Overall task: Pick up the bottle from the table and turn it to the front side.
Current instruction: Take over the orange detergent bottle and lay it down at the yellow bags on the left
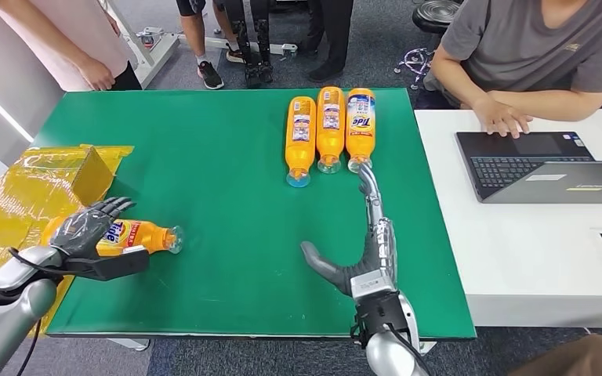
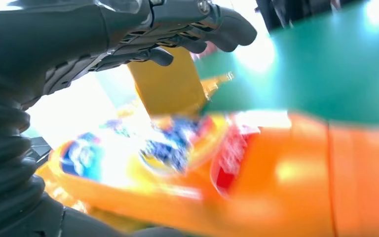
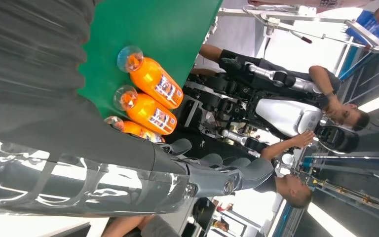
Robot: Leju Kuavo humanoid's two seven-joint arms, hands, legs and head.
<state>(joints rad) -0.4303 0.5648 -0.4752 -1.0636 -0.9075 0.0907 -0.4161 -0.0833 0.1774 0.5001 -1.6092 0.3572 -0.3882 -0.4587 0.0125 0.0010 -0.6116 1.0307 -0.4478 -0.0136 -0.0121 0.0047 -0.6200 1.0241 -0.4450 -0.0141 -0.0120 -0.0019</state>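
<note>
Left hand [image 1: 86, 229] draped over the bottle [image 1: 137, 235], fingers straight, cap pointing away rightward along the worktop [image 1: 219, 196]; right hand [image 1: 360, 258] spread, holding nothing, well apart.

Worktop [image 1: 227, 258]: one bottle [image 1: 137, 235] lying at the near left under the left hand [image 1: 86, 229], beside a box [image 1: 43, 184]; three bottles [image 1: 330, 129] side by side at the far right; laptop [image 1: 545, 166] on the adjoining desk [image 1: 533, 258], right.
</note>
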